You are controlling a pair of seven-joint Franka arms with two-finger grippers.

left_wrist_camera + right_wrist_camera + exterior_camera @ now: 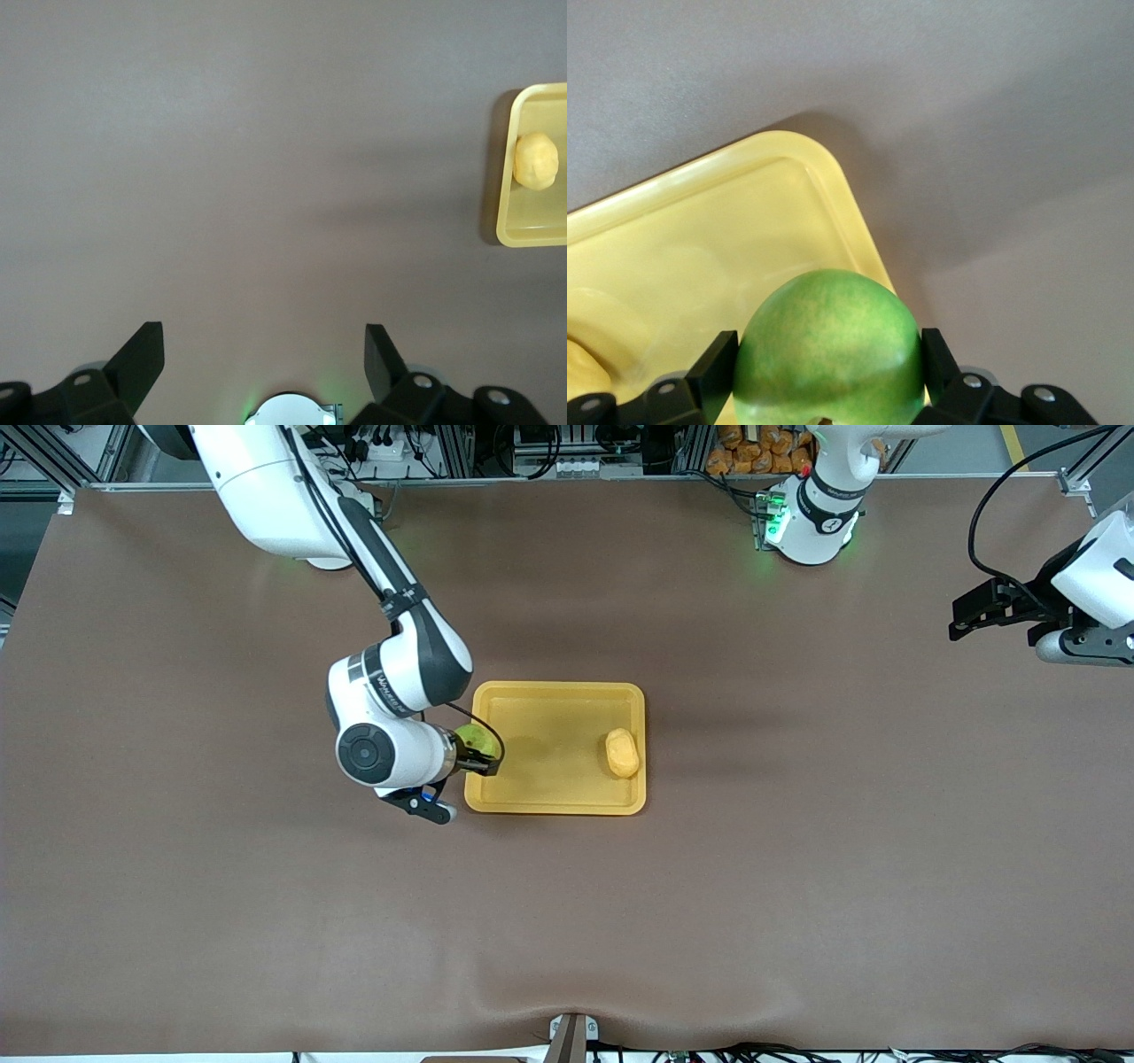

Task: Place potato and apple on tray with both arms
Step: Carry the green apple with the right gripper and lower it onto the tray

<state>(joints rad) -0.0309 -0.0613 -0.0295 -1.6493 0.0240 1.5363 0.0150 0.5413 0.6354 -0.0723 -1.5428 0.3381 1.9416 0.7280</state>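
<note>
Resting on a smooth brown table (pixel 266 921), a flat rectangular tray (pixel 549 793) of glossy yellow-orange plastic is seen, with rounded corners and a low raised rim. A lumpy, pale yellow-tan potato (pixel 622 752), oval in shape and matte in surface, lies in the tray close to the rim at the left arm's end. A round, bright green apple (pixel 474 739) with a smooth, faintly mottled skin is gripped between the black fingers of the right gripper (pixel 479 756), which is held over the tray's edge at the right arm's end; in the right wrist view the apple (pixel 829 352) is seen clamped on both sides by the fingers (pixel 714 365), with the tray's rounded corner (pixel 799 150) just under it. The apple does not touch the tray floor. The left gripper (pixel 992 607) is held over bare table toward the left arm's end, well apart from the tray, where the left arm waits; in the left wrist view its two dark, wedge-shaped fingers (pixel 137 361) are spread wide with nothing between them, and the potato (pixel 536 160) and part of the tray (pixel 505 232) are seen farther off.
</note>
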